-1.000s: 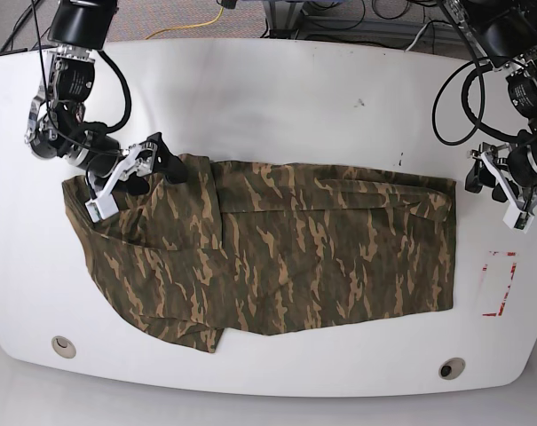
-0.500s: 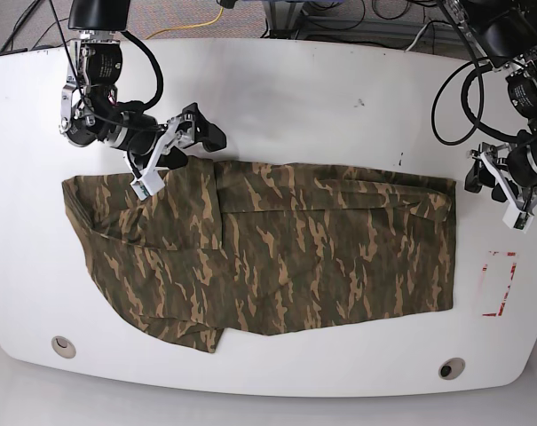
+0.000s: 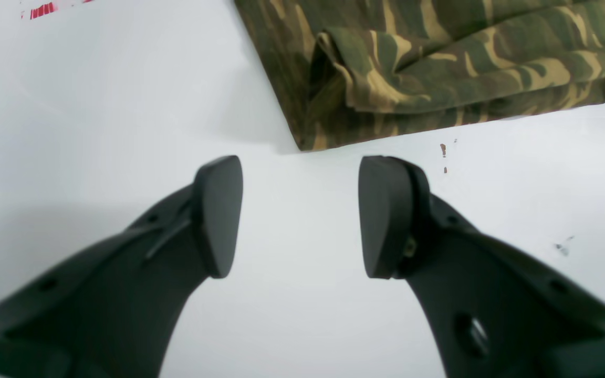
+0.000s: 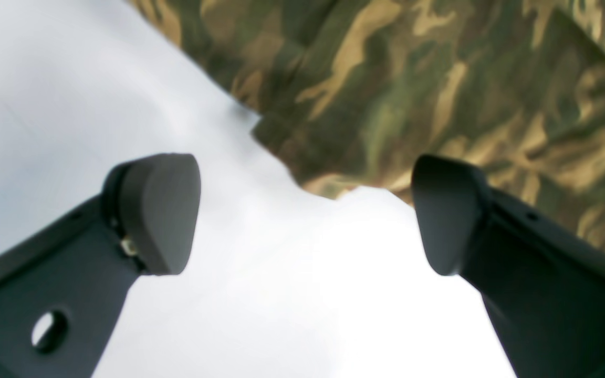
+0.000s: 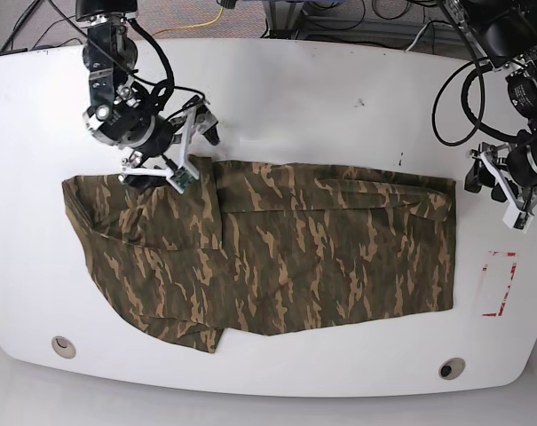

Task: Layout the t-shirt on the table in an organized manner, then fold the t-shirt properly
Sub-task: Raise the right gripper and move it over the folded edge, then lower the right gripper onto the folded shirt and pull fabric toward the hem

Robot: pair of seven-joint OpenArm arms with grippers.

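The camouflage t-shirt (image 5: 268, 253) lies spread across the middle of the white table (image 5: 295, 98), a little rumpled at its left end. Above its upper left edge hovers my right gripper (image 5: 193, 151), open. In the right wrist view the right gripper (image 4: 302, 215) holds its wide-set fingers over bare table, just short of the t-shirt's edge (image 4: 439, 79). My left gripper (image 5: 496, 191) hangs open just off the shirt's right edge. In the left wrist view the left gripper (image 3: 300, 210) is empty over the table, with a folded corner of the t-shirt (image 3: 439, 68) beyond its tips.
A red rectangular outline (image 5: 499, 284) marks the table near its right edge, and it also shows as a red mark (image 3: 40, 9) in the left wrist view. Two round holes (image 5: 63, 346) (image 5: 452, 368) sit near the front edge. Cables run behind the table's far edge.
My right arm has swung from the shirt's left sleeve up and rightward along its upper edge, fingers open throughout. The left arm has not moved, and the shirt lies as before.
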